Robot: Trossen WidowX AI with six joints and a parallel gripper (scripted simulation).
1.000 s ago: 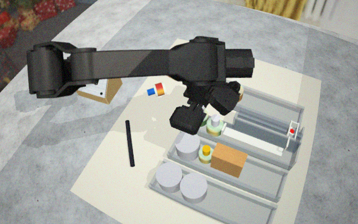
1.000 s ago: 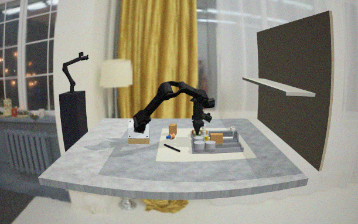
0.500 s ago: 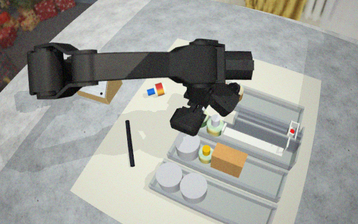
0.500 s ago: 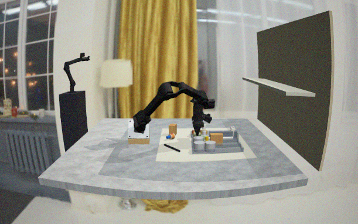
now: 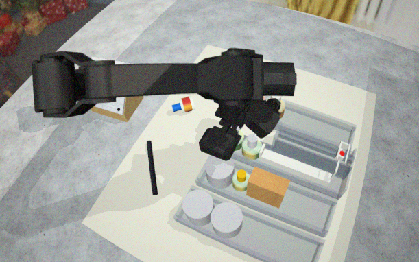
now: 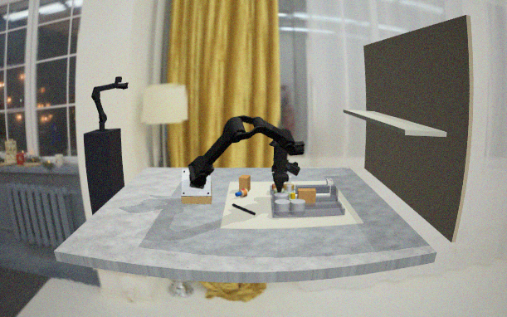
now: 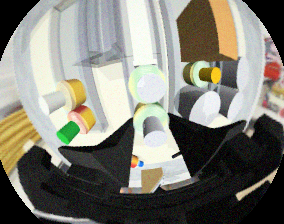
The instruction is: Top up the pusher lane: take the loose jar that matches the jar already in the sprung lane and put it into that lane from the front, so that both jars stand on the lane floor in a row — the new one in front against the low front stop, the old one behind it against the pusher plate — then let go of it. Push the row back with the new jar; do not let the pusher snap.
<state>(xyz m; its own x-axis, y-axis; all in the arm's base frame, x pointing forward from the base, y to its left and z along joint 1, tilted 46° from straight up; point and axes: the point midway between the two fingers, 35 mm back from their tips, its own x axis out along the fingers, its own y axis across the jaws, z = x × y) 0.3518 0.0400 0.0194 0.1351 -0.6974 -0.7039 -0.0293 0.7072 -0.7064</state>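
My gripper [image 5: 238, 134] [image 6: 279, 190] [image 7: 150, 117] is shut on a pale green jar [image 5: 240, 142] [image 7: 139, 116] with a grey cap, at the front end of the sprung lane [image 5: 339, 192]. The old jar [image 5: 250, 151] [image 7: 134, 82], also pale green with a light grey cap, stands upright in the lane directly behind the held one. The two look close together or touching. The white pusher [image 5: 295, 163] [image 7: 144, 35] is behind the old jar. The held jar's base and the low front stop are hidden, so whether it stands on the lane floor cannot be told.
The neighbouring lane holds a grey can [image 5: 219, 175], a yellow-capped jar [image 5: 241, 182] and an orange box [image 5: 268, 188] [image 6: 307, 195]. Across the sprung lane stand a green-capped jar [image 7: 82, 119] and a white-capped jar [image 7: 73, 94]. A blue-capped jar [image 5: 186, 104] and a black rod [image 5: 152, 168] lie outside.
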